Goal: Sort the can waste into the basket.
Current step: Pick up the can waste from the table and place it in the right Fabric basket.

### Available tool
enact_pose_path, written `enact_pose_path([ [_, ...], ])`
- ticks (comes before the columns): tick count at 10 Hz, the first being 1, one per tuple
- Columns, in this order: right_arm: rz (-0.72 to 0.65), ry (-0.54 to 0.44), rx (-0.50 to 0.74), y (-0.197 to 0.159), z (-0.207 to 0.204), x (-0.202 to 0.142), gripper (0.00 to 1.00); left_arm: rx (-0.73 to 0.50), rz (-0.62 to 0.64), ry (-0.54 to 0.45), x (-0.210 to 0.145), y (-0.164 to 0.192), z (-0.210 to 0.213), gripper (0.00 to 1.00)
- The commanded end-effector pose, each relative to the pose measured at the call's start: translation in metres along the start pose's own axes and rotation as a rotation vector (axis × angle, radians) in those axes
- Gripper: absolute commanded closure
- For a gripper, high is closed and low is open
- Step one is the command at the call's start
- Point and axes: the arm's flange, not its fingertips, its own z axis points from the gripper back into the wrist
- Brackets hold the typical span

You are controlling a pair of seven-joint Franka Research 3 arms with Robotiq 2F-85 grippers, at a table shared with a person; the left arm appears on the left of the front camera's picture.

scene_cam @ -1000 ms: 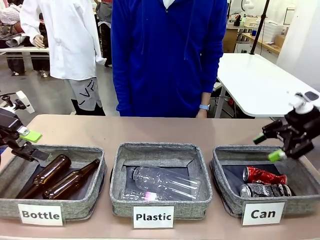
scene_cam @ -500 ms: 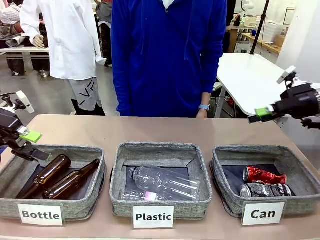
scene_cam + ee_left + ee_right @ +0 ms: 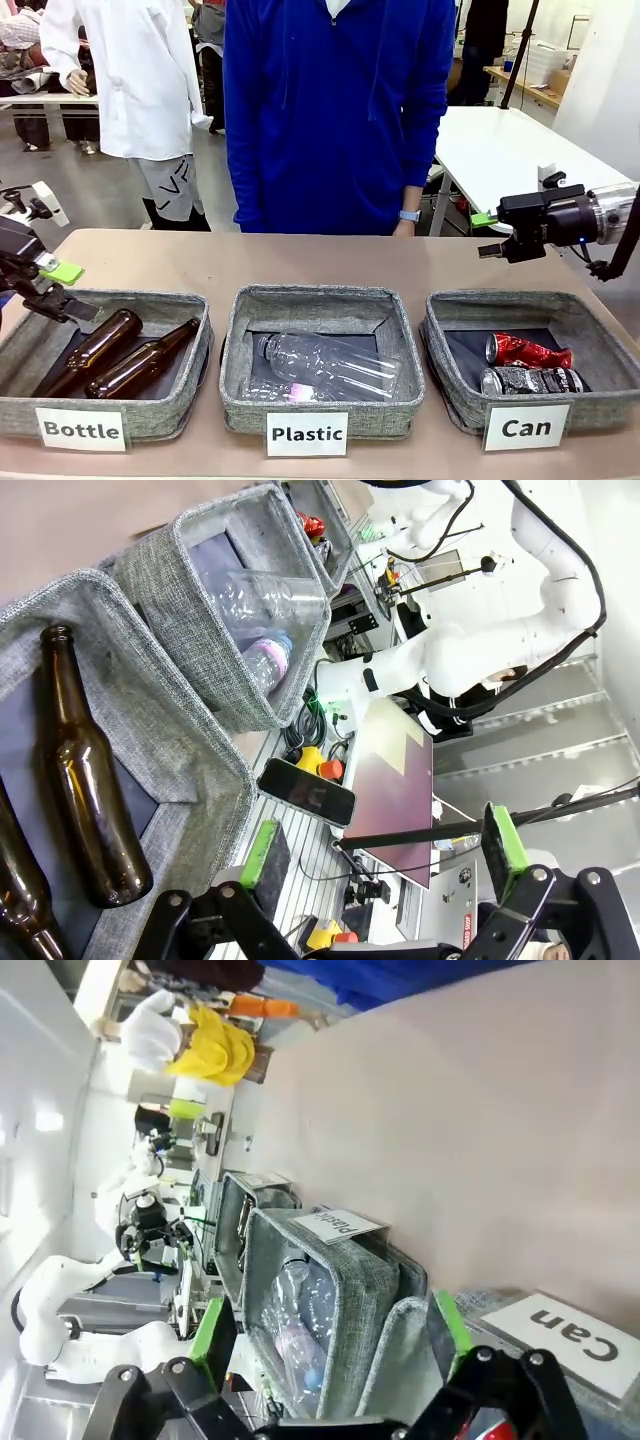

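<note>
- Hanging above the far edge of the Can basket (image 3: 455,385), the right gripper (image 3: 489,236) points sideways toward the middle of the table (image 3: 300,262); its jaws stand spread with nothing between them, as its wrist view confirms.
- Below and to the near side of those jaws, the red can (image 3: 527,351) and the black can (image 3: 530,380) lie on their sides, touching, on the basket's dark lining.
- Judging by the pair already in the bin, the sorting looks done.
- Both cans are likely thin, light and slick; the red one is dented, so it would crumple under a hard squeeze. A light pinch across the middle of the body suits them best, square to the long axis so they cannot roll out.
- Far from them, the left gripper (image 3: 50,285) hovers with jaws parted and empty, over the outer rim of the Bottle basket (image 3: 150,420), just beside the brown bottles (image 3: 100,345).
</note>
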Motion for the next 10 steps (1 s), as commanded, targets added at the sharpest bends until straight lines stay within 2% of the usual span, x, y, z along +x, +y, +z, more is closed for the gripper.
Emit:
enact_pose_path([
  [1, 0.062, 0.005, 0.008, -0.001, 0.01, 0.0064, 0.0, -0.006, -0.004, 0.008, -0.0027, -0.0029, 0.0019, 0.0],
  [10, 0.062, 0.005, 0.008, -0.001, 0.01, 0.0064, 0.0, -0.006, -0.004, 0.008, -0.0027, -0.0029, 0.0019, 0.0],
])
